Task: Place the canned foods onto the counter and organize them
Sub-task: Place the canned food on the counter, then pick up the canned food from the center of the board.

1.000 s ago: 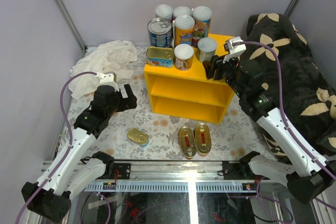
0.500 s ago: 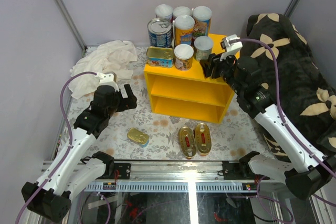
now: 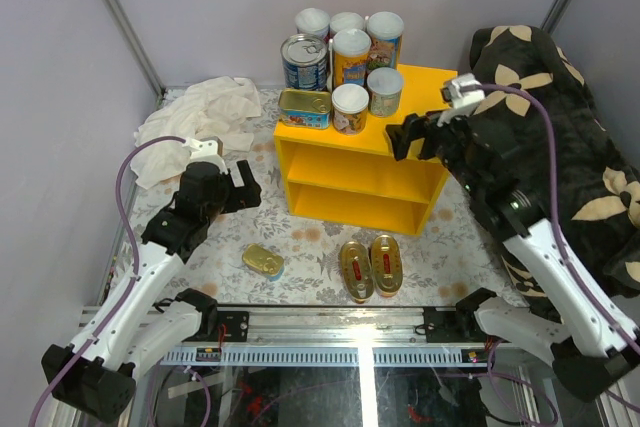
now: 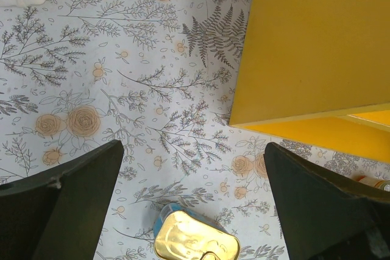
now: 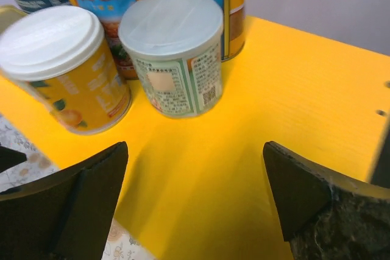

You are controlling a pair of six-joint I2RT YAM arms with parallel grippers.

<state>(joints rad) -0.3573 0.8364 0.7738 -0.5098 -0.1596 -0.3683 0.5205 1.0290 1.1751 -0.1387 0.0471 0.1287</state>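
The yellow counter point(image 3: 362, 160) carries several canned foods on its top: tall white-lidded tins point(image 3: 351, 53), a blue-labelled steel can point(image 3: 304, 62), a gold rectangular tin point(image 3: 304, 107) and two short tins. One short tin is green-labelled point(image 3: 385, 91) point(image 5: 173, 53), the other yellow-labelled point(image 5: 64, 68). My right gripper point(image 3: 400, 137) point(image 5: 195, 199) hovers open over the counter top point(image 5: 286, 114), just short of the green-labelled tin. On the floral floor lie a gold rectangular tin point(image 3: 263, 261) point(image 4: 195, 243) and two gold oval tins point(image 3: 370, 266). My left gripper point(image 3: 247, 187) point(image 4: 195, 202) hangs open above that rectangular tin.
A crumpled white cloth point(image 3: 200, 112) lies at the back left. A dark flowered blanket point(image 3: 560, 127) is piled along the right side, close behind my right arm. A metal rail point(image 3: 330, 332) runs along the near edge.
My right gripper has let go of the green-labelled tin on the counter top, opened wide and drawn back to the right. The left arm has not moved.
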